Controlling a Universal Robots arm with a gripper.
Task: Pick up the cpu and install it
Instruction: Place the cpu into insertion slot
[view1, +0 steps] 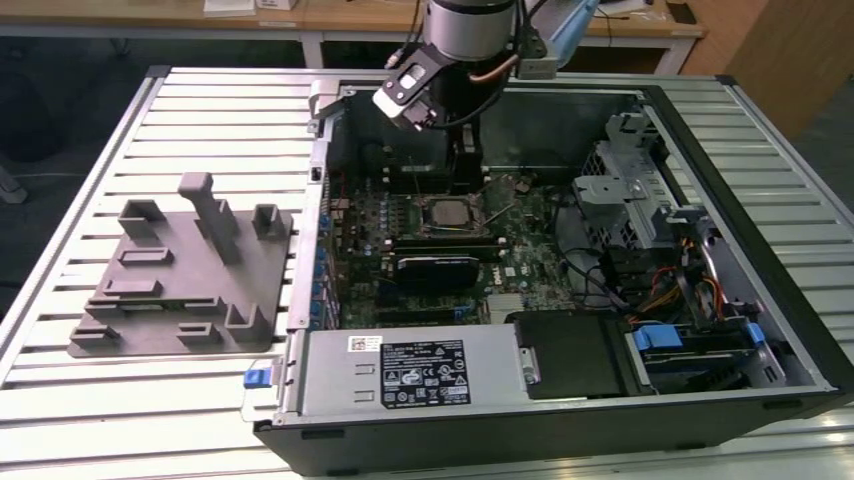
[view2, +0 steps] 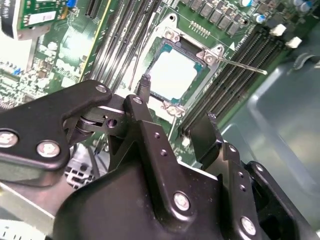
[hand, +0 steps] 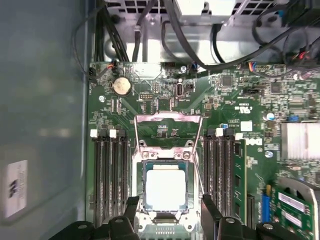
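- Fingers (view2: 150, 135) of the claw (view2: 178, 102) were apart, and I saw nothing held between them.
- I found the cpu (hand: 166, 187) lying flat in its socket (hand: 165, 156) on the green motherboard (hand: 150, 100), silver top facing up.
- The metal cover frame (hand: 167, 119) over the socket was flipped open, so the cpu was bare.
- In the exterior view the claw hung inside the open computer case (view1: 561, 110), right over the cpu.
- The cpu lay straight under the claw. In the first wrist view 1 finger stood off each side of it, with the cpu in the gap.
- I judged that the fingertips were above the cpu and not touching it, though I could not tell how big the gap was.
- The cpu looked about square, so I could pick no long side. Its edges ran in line with the 2 fingers.
- The grey tray (view1: 174, 290) sat well apart, outside the case on the exterior view's left.
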